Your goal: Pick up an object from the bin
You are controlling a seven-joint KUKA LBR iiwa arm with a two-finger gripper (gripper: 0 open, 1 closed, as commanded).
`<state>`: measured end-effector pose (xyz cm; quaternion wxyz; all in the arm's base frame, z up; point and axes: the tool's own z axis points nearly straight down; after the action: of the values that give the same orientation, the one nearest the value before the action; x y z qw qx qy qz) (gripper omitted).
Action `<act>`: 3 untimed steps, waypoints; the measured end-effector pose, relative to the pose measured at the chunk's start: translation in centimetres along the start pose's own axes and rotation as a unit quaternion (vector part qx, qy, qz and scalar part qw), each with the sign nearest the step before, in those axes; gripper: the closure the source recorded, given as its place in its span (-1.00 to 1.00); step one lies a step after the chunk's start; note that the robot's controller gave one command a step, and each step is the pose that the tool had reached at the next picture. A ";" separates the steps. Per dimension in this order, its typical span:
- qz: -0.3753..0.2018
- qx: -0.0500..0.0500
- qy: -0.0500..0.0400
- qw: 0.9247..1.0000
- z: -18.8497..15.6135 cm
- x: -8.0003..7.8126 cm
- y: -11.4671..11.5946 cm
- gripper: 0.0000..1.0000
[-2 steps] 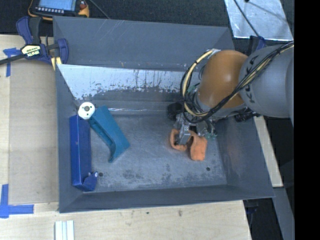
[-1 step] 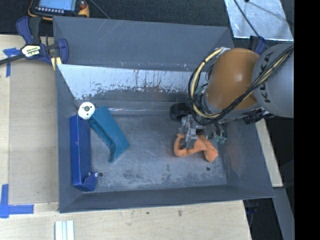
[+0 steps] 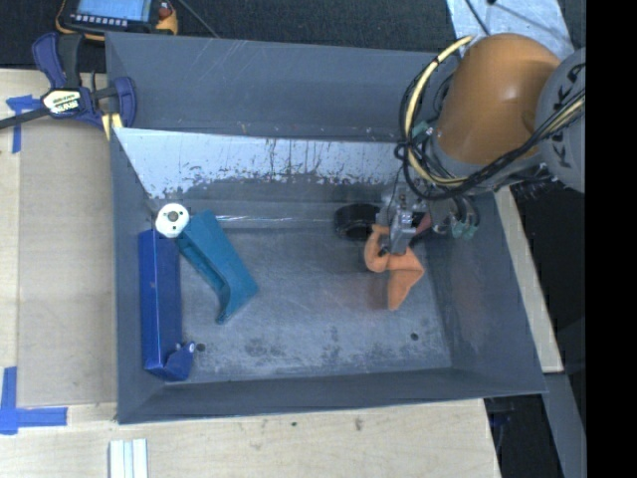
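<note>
Gripper point(image 3: 402, 235) clenched on orange floppy piece point(image 3: 400, 282), its long axis pointing toward near wall of bin point(image 3: 299, 374)

Dim light (glare on bin point(image 3: 219, 154))

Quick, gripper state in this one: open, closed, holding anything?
The gripper: closed, pinching the orange floppy thing toward the right side of the bin.
</note>
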<state>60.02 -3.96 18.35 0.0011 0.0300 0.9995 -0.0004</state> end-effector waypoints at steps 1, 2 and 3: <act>-0.004 0.000 -0.004 1.000 4.5 1.2 2.0 1.00; -0.014 -0.001 0.004 1.000 2.0 1.6 0.8 1.00; -0.027 0.000 -0.007 1.000 4.2 0.1 -0.9 1.00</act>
<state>59.85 -4.88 14.13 0.0081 0.0032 1.0000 -0.0008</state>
